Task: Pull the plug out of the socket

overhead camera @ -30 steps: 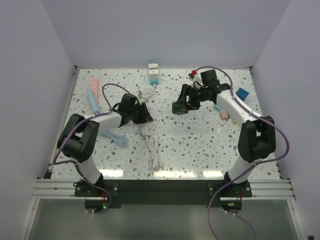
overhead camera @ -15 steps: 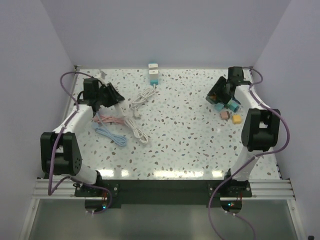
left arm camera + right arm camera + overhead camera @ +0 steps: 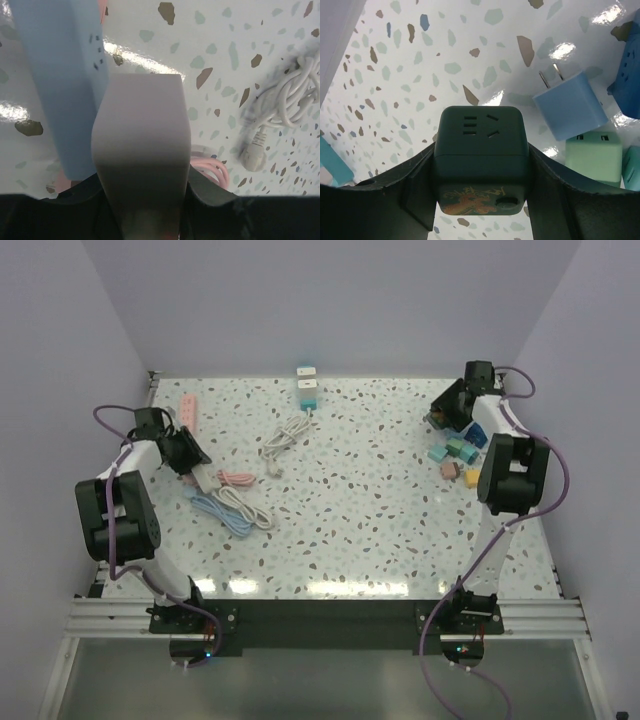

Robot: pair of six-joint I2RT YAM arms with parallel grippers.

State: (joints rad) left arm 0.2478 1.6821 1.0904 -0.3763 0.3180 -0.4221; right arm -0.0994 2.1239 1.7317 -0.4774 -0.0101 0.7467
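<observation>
My right gripper [image 3: 481,176] is shut on a dark green cube socket [image 3: 480,137] with a gold dragon print. Its slotted face is bare, with no plug in it. In the top view this gripper [image 3: 446,412] is at the far right back corner. My left gripper [image 3: 142,197] is shut on a pale grey-white plug block [image 3: 142,135], held just above the table. In the top view it [image 3: 188,460] is at the far left, next to the power strips. The two grippers are far apart.
A blue power strip [image 3: 60,85] lies just left of the left gripper, and a pink one [image 3: 188,406] behind it. White [image 3: 283,434], pink [image 3: 238,479] and blue [image 3: 222,512] cables lie nearby. A light blue adapter [image 3: 570,104] and other coloured adapters [image 3: 456,454] sit by the right gripper.
The left gripper has swung from the table's middle to the far left. The right gripper has gone to the back right corner. One white cable has shifted left.
</observation>
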